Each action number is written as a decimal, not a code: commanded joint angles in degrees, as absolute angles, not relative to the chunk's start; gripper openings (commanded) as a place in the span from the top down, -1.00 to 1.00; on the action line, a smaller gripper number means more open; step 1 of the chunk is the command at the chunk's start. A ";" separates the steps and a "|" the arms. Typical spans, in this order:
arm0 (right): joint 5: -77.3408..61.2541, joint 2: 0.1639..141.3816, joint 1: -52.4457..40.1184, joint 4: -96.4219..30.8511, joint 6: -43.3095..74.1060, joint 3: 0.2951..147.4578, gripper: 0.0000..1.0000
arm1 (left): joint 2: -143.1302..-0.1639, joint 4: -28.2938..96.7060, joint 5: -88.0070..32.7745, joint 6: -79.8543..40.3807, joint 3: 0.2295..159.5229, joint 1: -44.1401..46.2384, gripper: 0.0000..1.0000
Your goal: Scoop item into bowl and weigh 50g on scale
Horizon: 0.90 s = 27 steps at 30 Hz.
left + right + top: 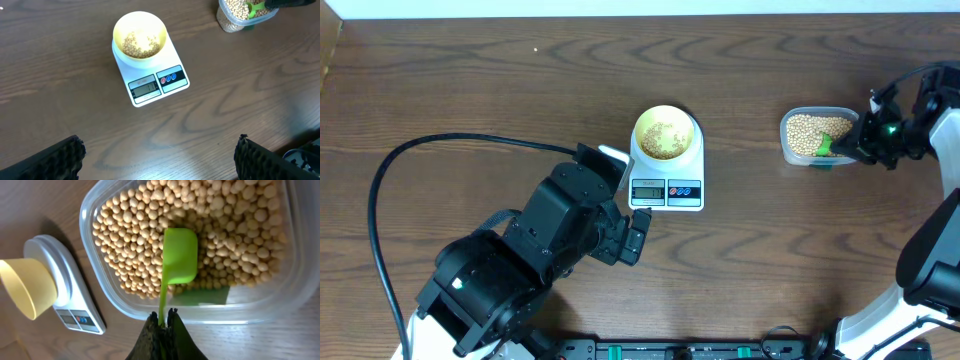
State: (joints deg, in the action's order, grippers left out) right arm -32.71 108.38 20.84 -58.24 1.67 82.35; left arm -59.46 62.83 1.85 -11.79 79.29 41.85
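Bowl partly filled, scoop back in the tub for more

The bowl (694, 124) sits on the scale (666, 193) with a shallow layer of beans (665, 138) in it; the display is too small to read, so I'd guess more scoops are needed. The right gripper (165, 330) is pinched tight on the handle of the green scoop (180, 255); its cup rests among the beans in the tub (89, 240), well apart from the bowl. The left gripper (160, 157) hangs spread wide and empty near the scale.
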 commanded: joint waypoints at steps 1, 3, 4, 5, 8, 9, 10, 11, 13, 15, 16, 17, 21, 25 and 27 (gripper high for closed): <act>-38.81 108.88 21.50 -56.77 -0.08 79.15 0.98 | -59.09 62.96 1.96 -11.05 80.23 41.87 -0.96; -40.71 108.88 21.89 -54.89 -0.08 77.17 0.98 | -59.09 62.96 1.96 -11.05 80.23 41.87 -0.96; -41.95 108.88 22.17 -54.08 -0.08 76.29 0.98 | -59.09 62.96 1.98 -11.05 80.23 41.87 -0.96; -43.07 108.88 22.46 -53.30 -0.08 75.61 0.98 | -59.09 62.96 1.96 -11.05 80.23 41.87 -0.96; -47.29 108.88 23.46 -51.16 -0.08 74.22 0.98 | -59.09 62.96 1.96 -11.05 80.23 41.87 -0.96; -48.66 108.88 23.81 -50.61 -0.08 74.02 0.98 | -59.09 62.96 1.96 -11.05 80.23 41.87 -0.96; -49.98 108.88 24.18 -50.19 -0.08 73.89 0.98 | -59.09 62.96 1.96 -11.05 80.23 41.87 -0.96; -51.18 108.88 24.60 -49.93 -0.08 73.82 0.98 | -59.09 62.96 1.96 -11.05 80.23 41.87 -0.96; -53.56 108.88 25.69 -49.89 -0.08 73.80 0.98 | -59.09 62.96 1.96 -11.05 80.23 41.87 -0.96; -55.35 108.88 26.72 -49.89 -0.10 73.80 0.98 | -59.09 62.96 1.98 -11.05 80.23 41.87 -0.96; -56.03 108.88 27.05 -49.91 -0.10 73.80 0.98 | -59.09 62.96 1.96 -11.05 80.23 41.87 -0.96; -56.34 108.88 27.38 -49.91 -0.10 73.80 0.98 | -59.09 62.96 1.96 -11.05 80.23 41.87 -0.96; -57.58 108.88 29.08 -49.91 -0.10 73.80 0.98 | -59.09 62.96 1.98 -11.05 80.23 41.87 -0.96; -57.89 108.88 30.65 -49.95 -0.12 73.80 0.98 | -59.09 62.96 1.96 -11.05 80.23 41.87 -0.96; -59.09 108.88 31.55 -49.93 -0.14 73.80 0.98 | -59.09 62.96 1.96 -11.05 80.23 41.87 -0.96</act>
